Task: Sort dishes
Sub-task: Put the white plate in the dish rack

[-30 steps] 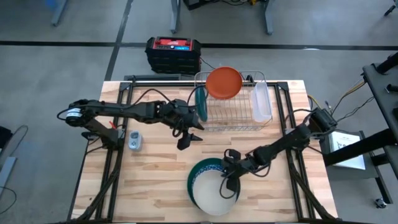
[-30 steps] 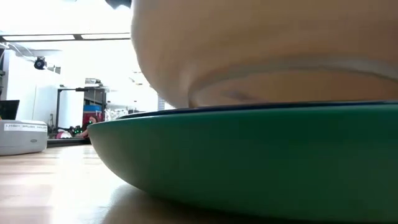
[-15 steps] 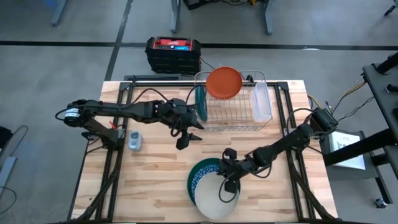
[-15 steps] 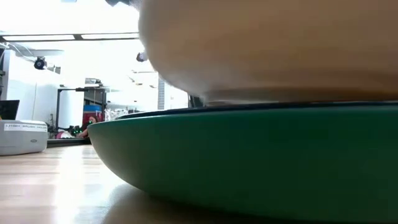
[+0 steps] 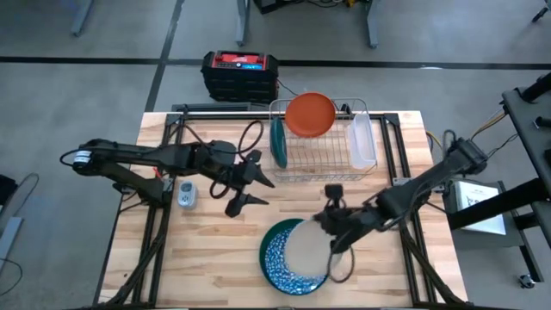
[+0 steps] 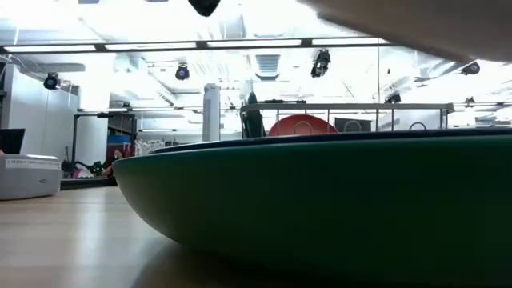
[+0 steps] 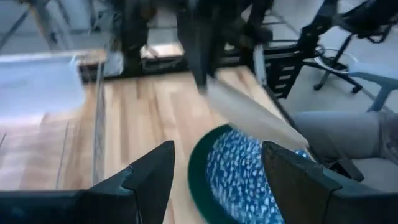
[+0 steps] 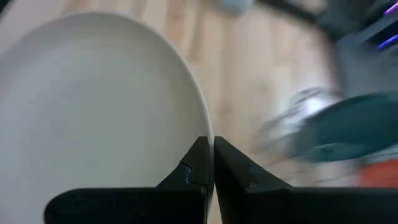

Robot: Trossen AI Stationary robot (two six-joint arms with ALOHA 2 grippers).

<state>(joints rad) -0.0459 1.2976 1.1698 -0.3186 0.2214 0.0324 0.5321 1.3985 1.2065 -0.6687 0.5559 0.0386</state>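
My right gripper (image 5: 331,222) is shut on a white plate (image 5: 306,247) above a dark green plate with a blue-white pattern (image 5: 280,258), which lies flat on the table. In the low view the white plate (image 6: 416,24) floats clear above the green rim (image 6: 320,200). My left gripper (image 5: 248,191) is open over bare table left of both plates, and its wrist view shows them ahead (image 7: 249,174). An orange plate (image 5: 310,114) and a dark green plate (image 5: 277,143) stand on edge in the wire rack (image 5: 323,159). My right gripper pinches the white plate's rim (image 8: 205,127) between its two fingers, on the plate's far-right side (image 5: 327,232). One finger is over the plate's face and one is behind it. The plate is lifted clear of the green plate and sits tilted in the hold (image 7: 249,115).
A clear plastic tray (image 5: 362,142) stands in the rack's right end. A small grey device (image 5: 185,195) lies near the left arm. A black and red box (image 5: 239,74) sits beyond the far edge. Bare wood (image 5: 215,258) lies left of the plates.
My right gripper has risen and moved toward the far-right, lifting the white plate off the green plate and tipping it, so the patterned face now shows. My left gripper has drawn back from the rack toward the table's left and near side.
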